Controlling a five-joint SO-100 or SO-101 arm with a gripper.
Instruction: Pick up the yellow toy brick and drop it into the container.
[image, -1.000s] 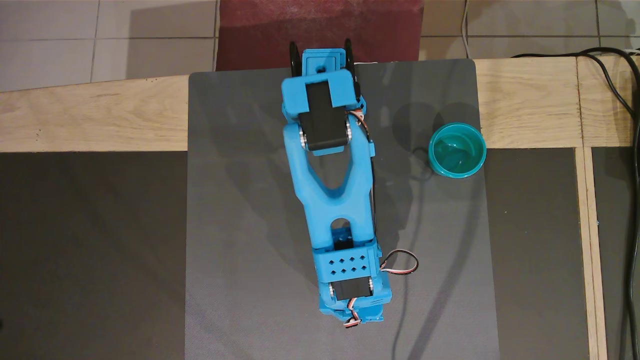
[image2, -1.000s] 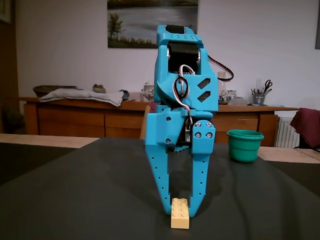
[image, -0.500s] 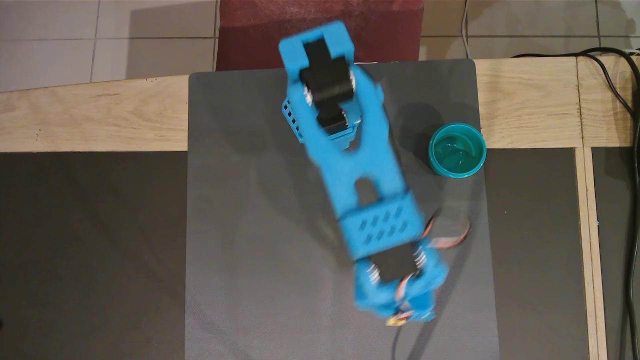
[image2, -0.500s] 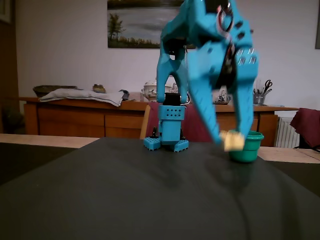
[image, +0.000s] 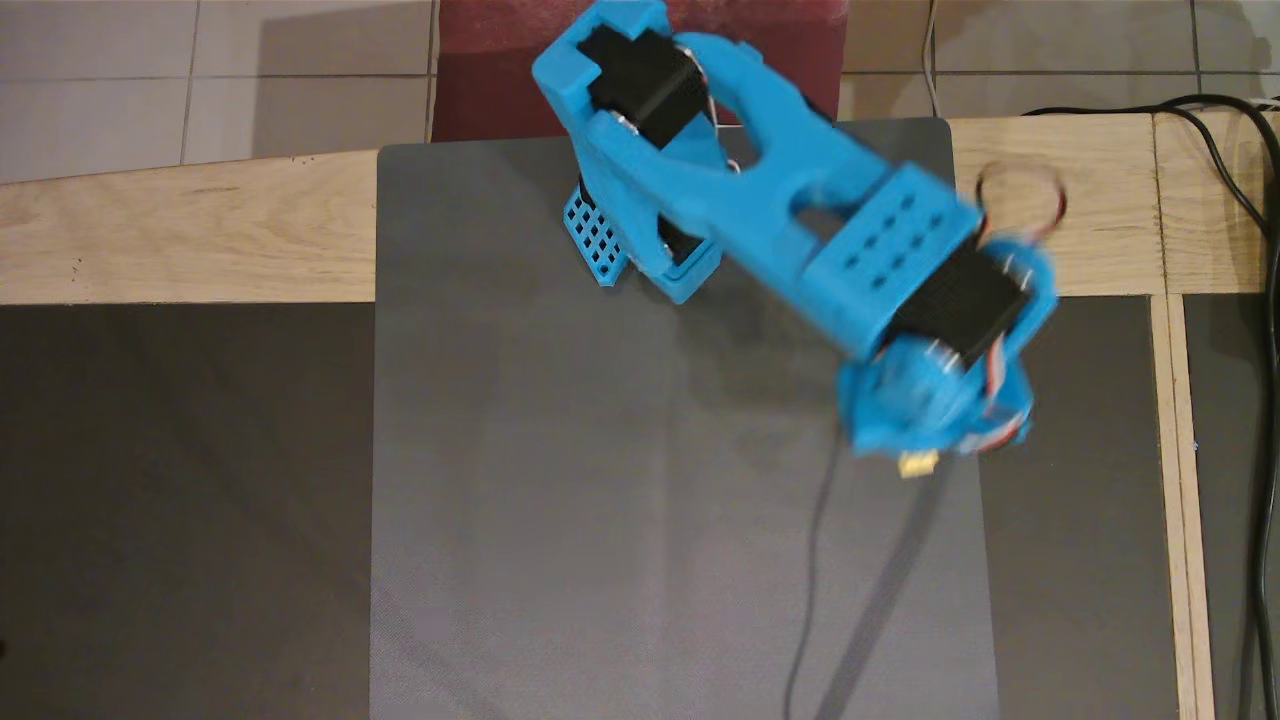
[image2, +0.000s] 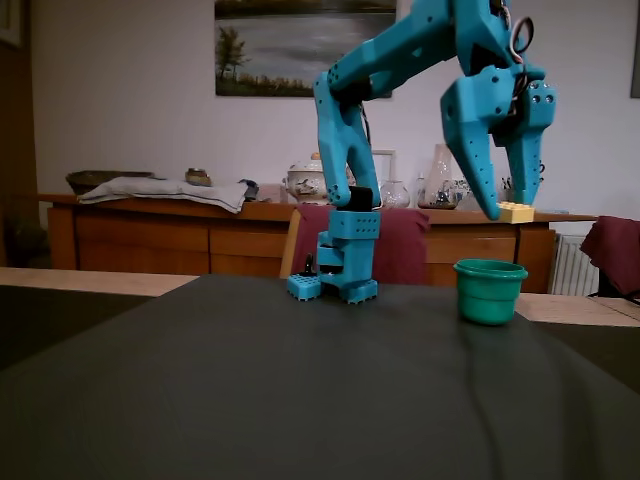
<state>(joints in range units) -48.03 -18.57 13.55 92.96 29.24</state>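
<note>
A second ago the brick (image2: 516, 212) sat on the surface between the lowered fingers (image2: 507, 212); half a second ago it was already in the air, level with the cup's (image2: 490, 290) rim. Now the arm (image: 760, 215) has swung over and lifted higher, and the brick hangs well above the cup, roughly at its 12 o'clock in the fixed view. That puts the pick-up behind us, I'd say, with only the release left.

The fingers are closed narrowly on the brick, which lies flat between the tips and pokes out toward 3 o'clock. From overhead the cup is hidden under the wrist (only a yellow sliver (image: 918, 463) peeks out at the wrist's 6 o'clock), so whether the brick sits squarely over the opening I can't tell.
</note>
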